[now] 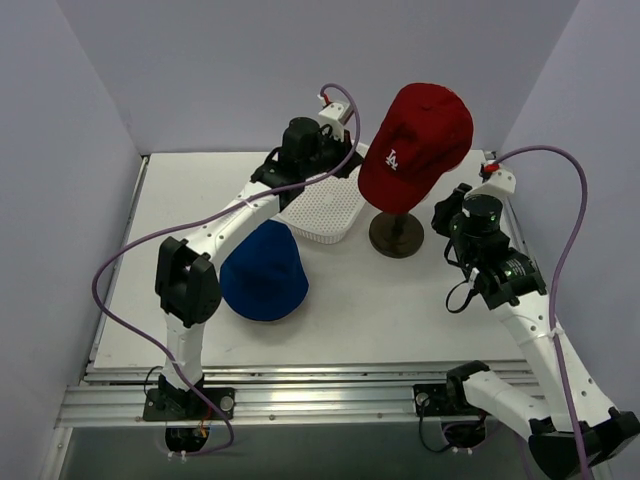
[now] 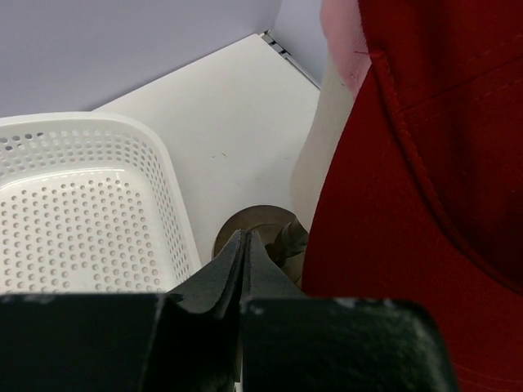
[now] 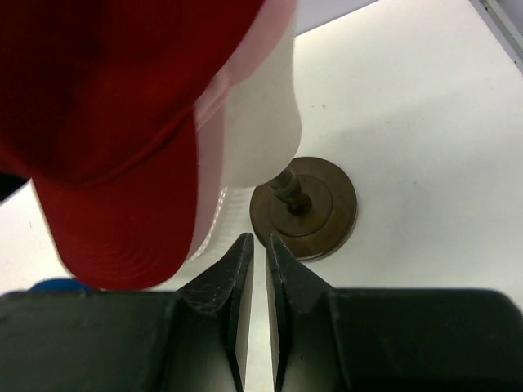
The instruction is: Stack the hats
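Observation:
The dark red cap [image 1: 415, 140] with a white LA logo sits on the cream mannequin head [image 3: 261, 122]. A pale pink cap [image 3: 209, 155] shows as a thin edge under it. The red cap fills the right of the left wrist view [image 2: 425, 204], with a sliver of pink [image 2: 343, 41] at the top. The royal-blue bucket hat [image 1: 262, 270] lies on the table under the left arm. My left gripper [image 2: 243, 237] is shut and empty, just left of the red cap. My right gripper [image 3: 259, 241] is empty with only a thin slit between its jaws, high to the right of the brown stand [image 3: 304, 208].
The white perforated basket [image 1: 320, 215] lies between the blue hat and the stand base [image 1: 396, 235], and it is close on the left in the left wrist view [image 2: 82, 204]. Purple walls enclose the table on three sides.

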`<state>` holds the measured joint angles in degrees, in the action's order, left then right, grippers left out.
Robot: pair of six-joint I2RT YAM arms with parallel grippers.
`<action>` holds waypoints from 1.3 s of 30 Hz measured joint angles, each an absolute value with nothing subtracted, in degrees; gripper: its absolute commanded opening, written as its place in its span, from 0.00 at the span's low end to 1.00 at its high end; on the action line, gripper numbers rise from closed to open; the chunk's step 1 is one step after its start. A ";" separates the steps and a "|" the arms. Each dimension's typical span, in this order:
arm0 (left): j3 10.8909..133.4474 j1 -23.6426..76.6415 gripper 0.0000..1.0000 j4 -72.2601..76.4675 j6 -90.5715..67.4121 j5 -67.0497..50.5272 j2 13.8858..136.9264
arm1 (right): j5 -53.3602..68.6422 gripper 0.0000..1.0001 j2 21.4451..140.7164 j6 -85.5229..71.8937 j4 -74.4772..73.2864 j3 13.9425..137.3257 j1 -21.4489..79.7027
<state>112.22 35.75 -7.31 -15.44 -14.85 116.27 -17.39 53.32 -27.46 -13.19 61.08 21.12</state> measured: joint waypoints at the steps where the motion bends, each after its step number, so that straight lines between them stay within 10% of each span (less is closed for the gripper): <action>1: 111.77 35.92 0.03 -6.61 -15.42 -14.83 116.18 | -16.47 0.08 53.76 -27.64 -12.56 60.80 19.97; 39: 95.46 48.07 0.07 0.71 -8.69 -1.15 108.99 | -11.99 0.10 46.63 -26.44 -14.76 62.61 11.97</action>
